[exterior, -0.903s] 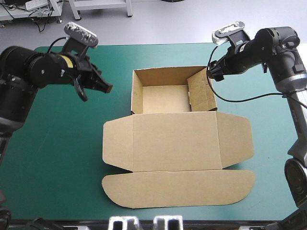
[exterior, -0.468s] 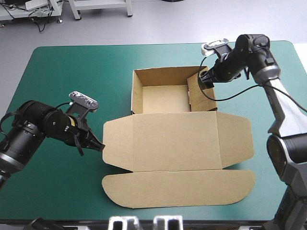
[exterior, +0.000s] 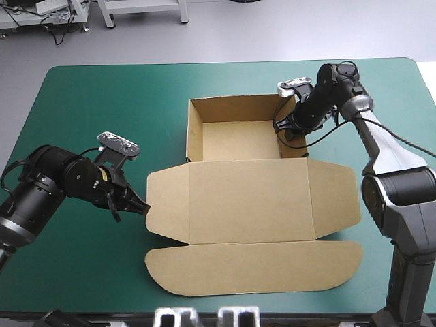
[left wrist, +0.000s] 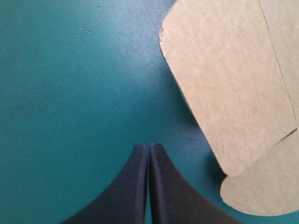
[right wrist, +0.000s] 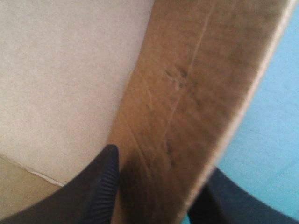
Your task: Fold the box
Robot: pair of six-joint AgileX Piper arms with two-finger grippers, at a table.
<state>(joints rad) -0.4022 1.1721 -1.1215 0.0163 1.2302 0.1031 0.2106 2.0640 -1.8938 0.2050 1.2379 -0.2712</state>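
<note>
The brown box (exterior: 248,201) lies mid-table, its tray walls raised at the back and its lid flat toward the front edge. My left gripper (exterior: 143,208) is shut and hovers well above the teal-green cover, just left of the lid's left flap (left wrist: 224,84). The left wrist view shows its tips (left wrist: 149,145) meeting, with nothing between them. My right gripper (exterior: 287,128) is at the tray's right wall (right wrist: 187,93). It straddles that wall (right wrist: 161,161), one finger (right wrist: 100,186) inside over the tray floor (right wrist: 60,70) and the other outside, the two standing apart.
Bare teal-green cover (exterior: 88,109) stretches to the left of the box and along the back. The lid's rounded front flap (exterior: 252,269) reaches close to the table's front edge. A black cable hangs beside the tray's right wall.
My left arm came down earlier from the back left to the lid's left flap and has stayed there. My right gripper moved onto the tray's right wall, which now stands more upright.
</note>
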